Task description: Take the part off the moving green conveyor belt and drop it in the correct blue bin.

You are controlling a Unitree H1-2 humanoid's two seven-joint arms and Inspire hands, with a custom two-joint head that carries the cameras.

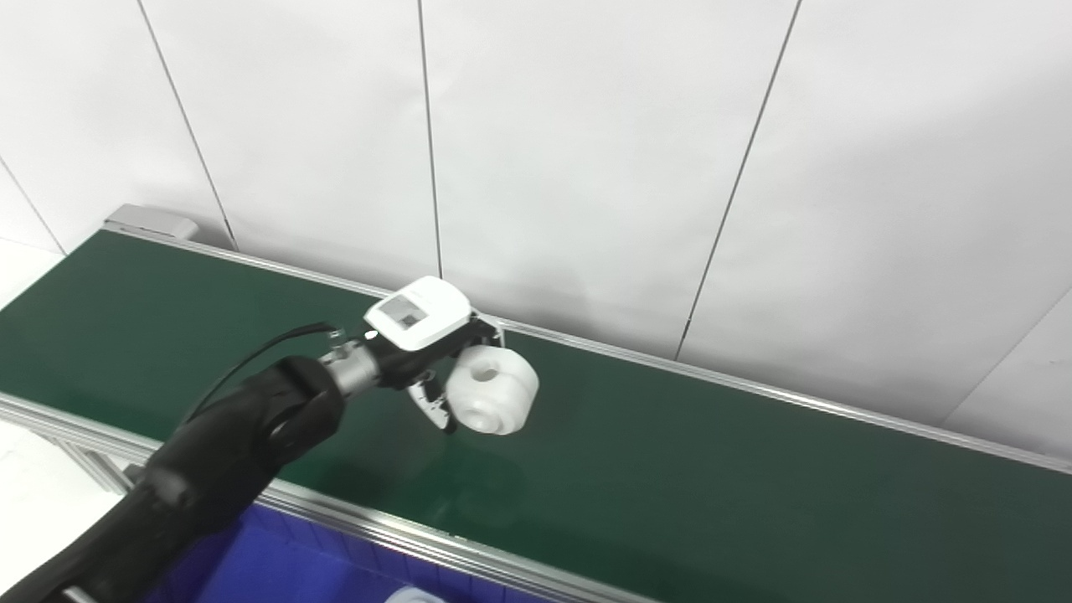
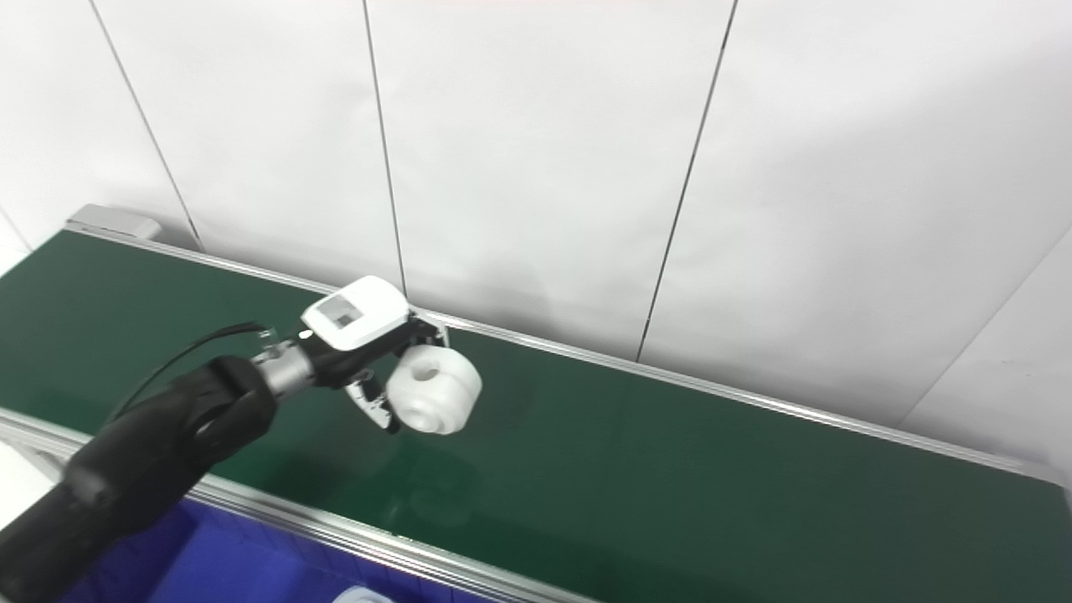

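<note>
The left hand (image 1: 427,360) was closed on the part (image 1: 492,390) — a white, spool-like piece with a centre hole — held clear above the belt (image 1: 754,486), its shadow falling on the green surface below. Lifting it off the belt probably kept the moving surface from dragging it away. The fingers gripped its left side, leaving the hole facing up. The bin (image 1: 285,561) lay at the near edge, below the arm — a short carry, judging by position. The right hand was out of view.

Two white parts (image 1: 492,389), one green conveyor belt (image 1: 670,469), one blue bin (image 1: 285,569), one robot hand (image 1: 427,343).
</note>
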